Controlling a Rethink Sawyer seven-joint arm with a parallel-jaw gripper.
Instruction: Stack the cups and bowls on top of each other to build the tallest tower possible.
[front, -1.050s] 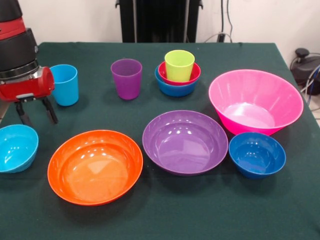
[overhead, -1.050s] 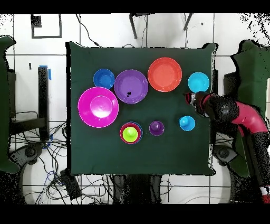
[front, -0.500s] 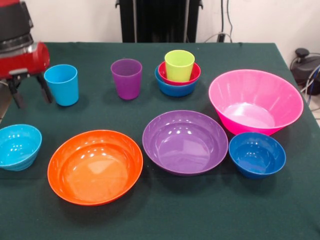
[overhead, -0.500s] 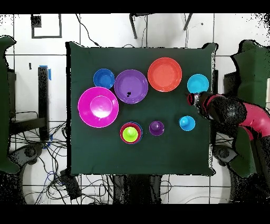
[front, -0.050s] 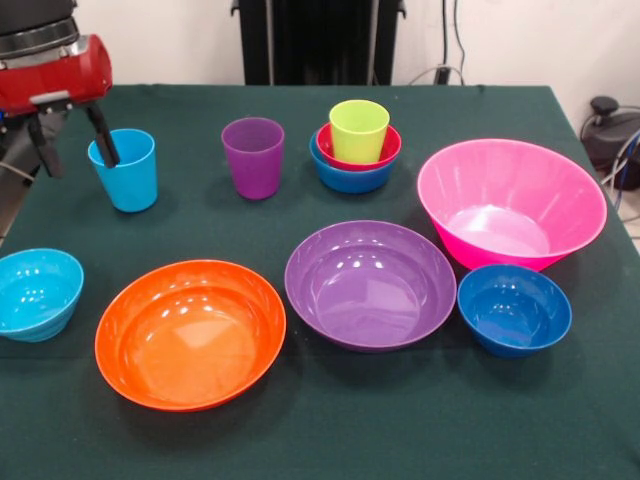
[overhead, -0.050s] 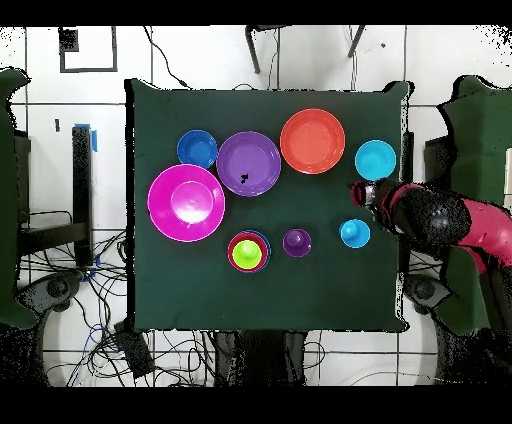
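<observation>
From the front, the gripper (front, -0.050s: 70, 140) hangs above the surface's (front, -0.050s: 300, 420) far corner, its fingers (front, -0.050s: 104, 140) spread apart and empty. One finger overlaps the rim of the upright light blue cup (front, -0.050s: 128, 170), which stands just beside and below. The purple cup (front, -0.050s: 253, 157) stands alone; the lime green cup (front, -0.050s: 358, 130) tops the tower (front, -0.050s: 352, 160) of red and blue bowls. That makes three cups.

From above, the gripper (overhead, -0.050s: 362, 192) sits between the cyan bowl (overhead, -0.050s: 376, 159) and the light blue cup (overhead, -0.050s: 354, 233). Seven bowls show: cyan, orange (overhead, -0.050s: 312, 141), purple (overhead, -0.050s: 248, 163), pink (overhead, -0.050s: 186, 203), dark blue (overhead, -0.050s: 197, 149), plus two stacked.
</observation>
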